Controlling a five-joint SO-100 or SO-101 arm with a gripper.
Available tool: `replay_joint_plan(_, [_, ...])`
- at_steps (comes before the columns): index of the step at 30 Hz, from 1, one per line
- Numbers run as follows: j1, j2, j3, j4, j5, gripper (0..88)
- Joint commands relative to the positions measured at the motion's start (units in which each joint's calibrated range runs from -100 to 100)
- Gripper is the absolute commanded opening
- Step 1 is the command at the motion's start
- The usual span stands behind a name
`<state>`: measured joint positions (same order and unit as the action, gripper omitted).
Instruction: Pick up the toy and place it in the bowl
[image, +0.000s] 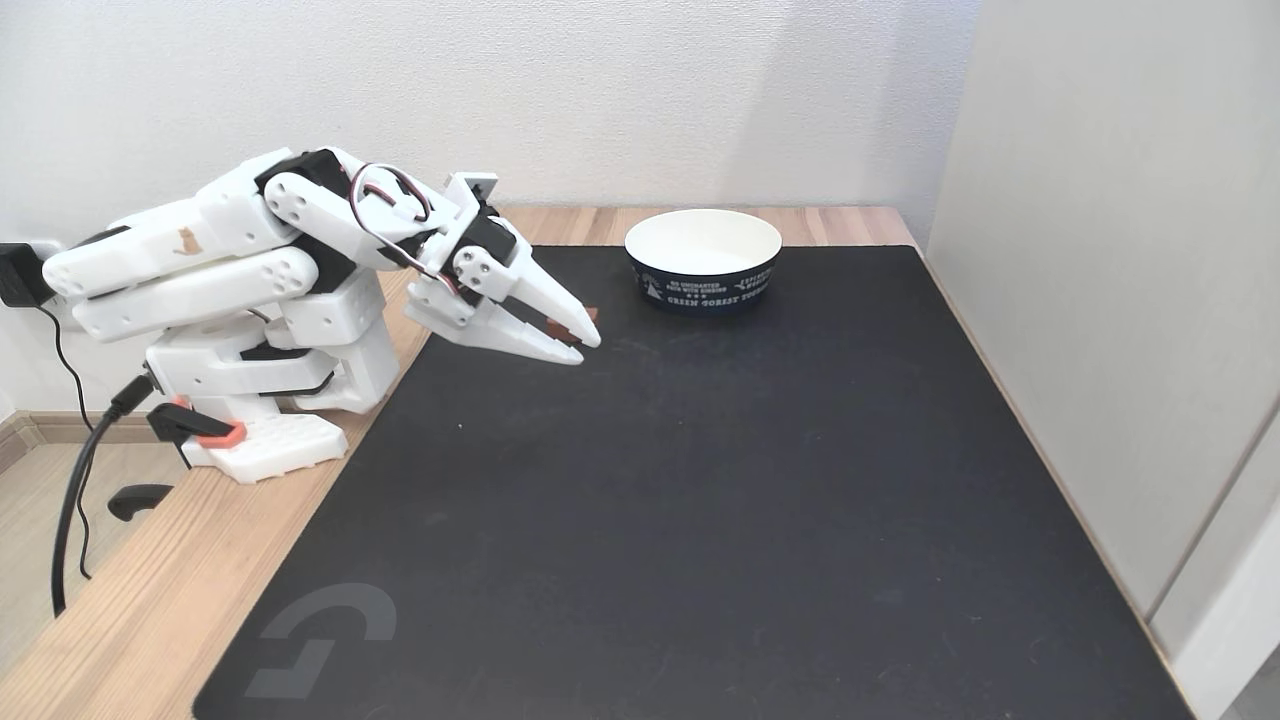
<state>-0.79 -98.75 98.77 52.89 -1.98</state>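
The toy (592, 313), a small reddish-brown block, peeks out just behind the upper fingertip of my white gripper (590, 349); most of it is hidden by that finger. The gripper hangs low over the black mat's far left part, its jaws drawn together with only a thin dark slit between them, and part of the toy shows through the slit. Whether the finger touches the toy cannot be told. The bowl (703, 288), navy outside with white lettering and white inside, stands upright on the mat to the right of the gripper and a little farther back, with nothing in it.
The black mat (700, 500) covers most of the wooden table (130, 610). My arm's base (270, 400) is clamped at the left edge, with cables trailing off. A white wall panel (1120, 300) borders the mat on the right.
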Motion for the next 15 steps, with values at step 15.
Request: replay_joint_plan(15, [-0.25, -0.83, 0.78, 0.79, -3.13, 38.0])
